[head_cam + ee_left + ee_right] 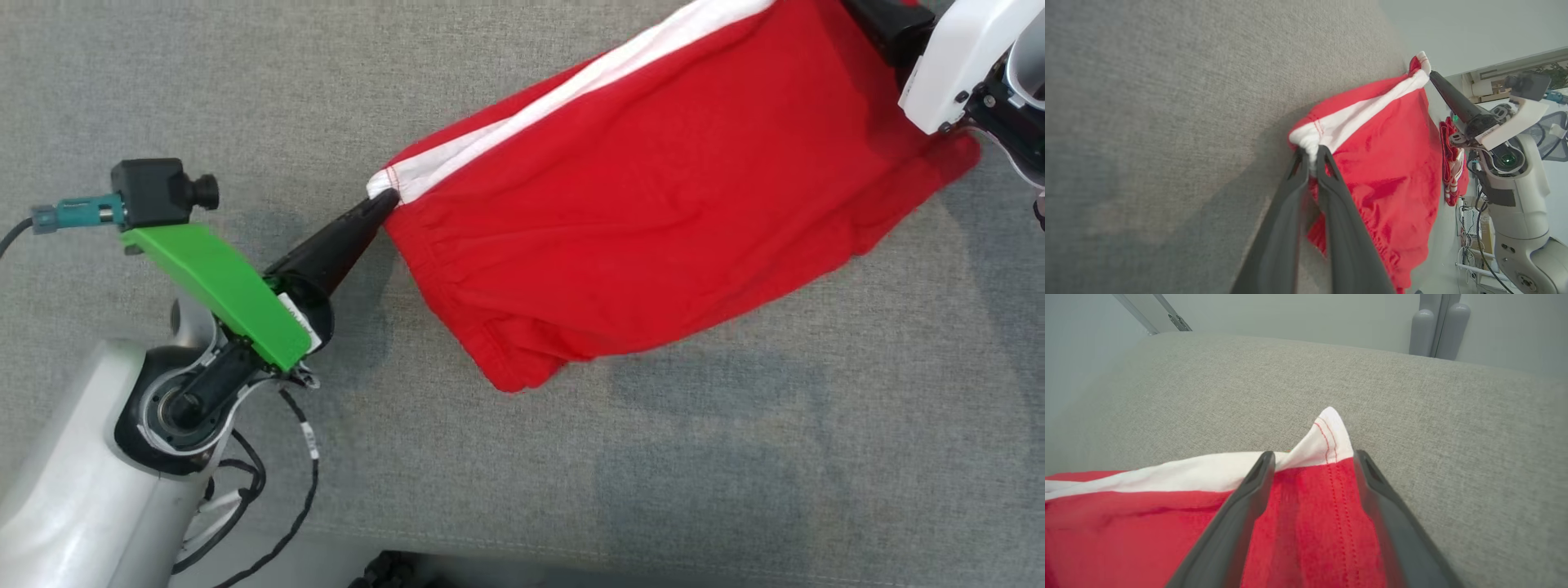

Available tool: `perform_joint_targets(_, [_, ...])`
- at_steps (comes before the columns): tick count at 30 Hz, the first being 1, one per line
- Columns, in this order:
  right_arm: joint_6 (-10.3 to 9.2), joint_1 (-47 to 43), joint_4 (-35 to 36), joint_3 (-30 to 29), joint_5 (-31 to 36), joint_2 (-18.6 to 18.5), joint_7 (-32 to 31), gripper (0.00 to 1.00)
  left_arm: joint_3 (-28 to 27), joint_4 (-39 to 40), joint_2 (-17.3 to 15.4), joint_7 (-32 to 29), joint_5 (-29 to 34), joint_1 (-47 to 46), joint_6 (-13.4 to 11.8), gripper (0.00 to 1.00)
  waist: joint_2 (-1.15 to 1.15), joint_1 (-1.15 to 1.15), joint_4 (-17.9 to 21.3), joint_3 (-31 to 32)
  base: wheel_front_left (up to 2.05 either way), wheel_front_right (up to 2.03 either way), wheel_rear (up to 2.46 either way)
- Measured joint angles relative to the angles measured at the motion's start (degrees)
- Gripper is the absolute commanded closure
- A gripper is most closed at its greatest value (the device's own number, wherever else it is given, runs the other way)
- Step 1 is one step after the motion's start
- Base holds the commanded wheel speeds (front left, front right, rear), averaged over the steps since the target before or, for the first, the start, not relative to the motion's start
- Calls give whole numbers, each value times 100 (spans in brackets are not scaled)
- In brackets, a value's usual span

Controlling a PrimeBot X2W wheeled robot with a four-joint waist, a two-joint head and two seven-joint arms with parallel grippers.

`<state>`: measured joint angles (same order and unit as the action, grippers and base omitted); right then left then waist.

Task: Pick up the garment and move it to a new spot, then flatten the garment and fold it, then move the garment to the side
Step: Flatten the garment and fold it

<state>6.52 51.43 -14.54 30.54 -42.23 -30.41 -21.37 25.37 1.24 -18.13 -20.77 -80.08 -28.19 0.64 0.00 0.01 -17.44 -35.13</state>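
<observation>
Red fabric garment with a white side stripe [653, 204]: spread across the grey woven-fabric worktop [571, 490], running from the middle of the head view to its upper right. Its shadow falls on the worktop below it. Whether the gathered lower edge touches the worktop cannot be told.

Left pincer [384, 202]: its 2 dark fingers are closed together on the white-striped corner at the garment's left end. The left wrist view confirms this at close range, with white cloth bunched between the 2 fingertips.

Right pincer [1313, 457]: the right wrist view shows its 2 fingers standing apart. The opposite white-and-red hemmed corner rises between them, and neither finger is pressed onto it. The head view shows only the dark base of this pincer at the garment's upper right end, so the gap cannot be read there.

The left wrist view shows items the others do not: a 2nd bundle of red-and-white cloth [1451, 175] beyond the garment, and the pale right arm [1515, 204] with its pincer tip at the garment's far corner.

The head view alone shows the green bracket [220, 294] and small black camera [159, 192] on the left wrist.

The right wrist view alone shows 2 grey rounded posts [1437, 326] behind the worktop.
</observation>
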Motion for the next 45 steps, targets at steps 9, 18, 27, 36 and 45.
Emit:
perform_joint_targets(9, [1,-49,-231,-94,-223,16,245,0,66,-64,-213,225,394,129,45,0,0,-1,139,428,0,0,0])
perform_joint_targets(18, [2,-575,-502,-114,-260,-52,605,0,-112,113,-522,1169,1619,353,113,0,0,-1,224,832,0,0,0])
perform_joint_targets(27, [-1,-1245,-834,-162,-272,-230,823,0,-12,414,-474,2040,2493,798,27,0,0,-1,143,1222,0,0,0])
perform_joint_targets(36, [-65,-1331,-1027,-240,-371,-201,861,0,4,688,-271,2761,2973,1106,-276,0,0,-1,-182,1179,0,0,0])
perform_joint_targets(45, [-114,-1551,-1371,-175,-296,-240,934,0,-24,655,-126,3251,3153,1510,-423,0,0,-1,-495,1088,0,0,0])
